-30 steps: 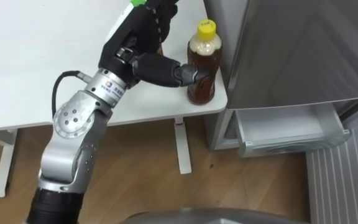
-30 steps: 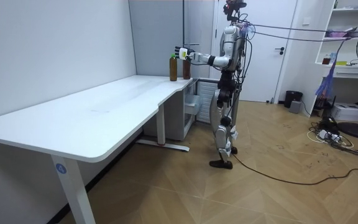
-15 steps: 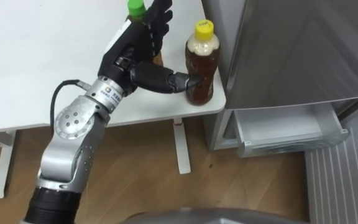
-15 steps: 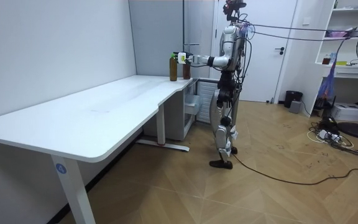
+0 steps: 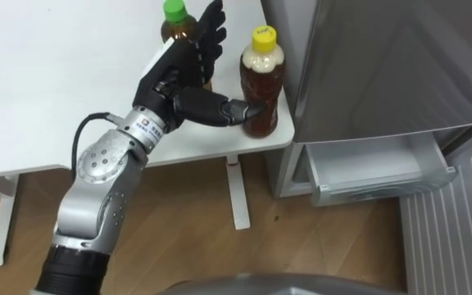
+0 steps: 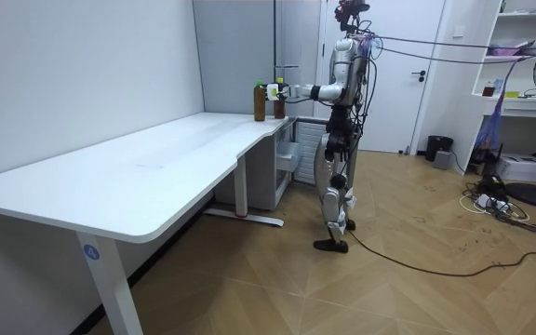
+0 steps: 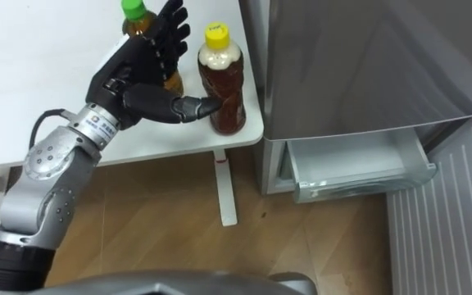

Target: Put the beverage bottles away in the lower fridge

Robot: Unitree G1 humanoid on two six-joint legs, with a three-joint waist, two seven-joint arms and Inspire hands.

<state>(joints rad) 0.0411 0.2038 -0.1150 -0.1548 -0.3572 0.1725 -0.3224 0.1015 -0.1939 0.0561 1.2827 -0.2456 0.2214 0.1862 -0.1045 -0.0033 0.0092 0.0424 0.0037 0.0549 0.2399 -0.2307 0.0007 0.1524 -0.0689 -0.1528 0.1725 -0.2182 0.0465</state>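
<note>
My left robot hand (image 5: 183, 78) is raised over the corner of the white table (image 5: 39, 90) that lies next to the fridge (image 5: 383, 65). Its fingers (image 5: 211, 33) are straight and fanned apart, gripping nothing, and the thumb (image 5: 220, 108) is stretched out sideways. The thumb's tip appears in front of the lower side of the yellow-capped bottle (image 5: 260, 86).

That bottle stands upright near the table's corner, just beside the fridge's grey wall, and is filled with brown drink (paler near the neck). The green-capped bottle (image 5: 174, 20) stands upright on the table too, further in, partly hidden behind my fingers. I cannot tell whether they touch it. From my eyes the fingers rise between the two bottles.

Both drinks are on the table, neither in the fridge. Low on the fridge a pale drawer (image 5: 375, 168) is pulled out over the wooden floor (image 5: 179, 229).

In the room view I stand upright on the floor at the table's end, with my left arm held out level towards the two bottles.
</note>
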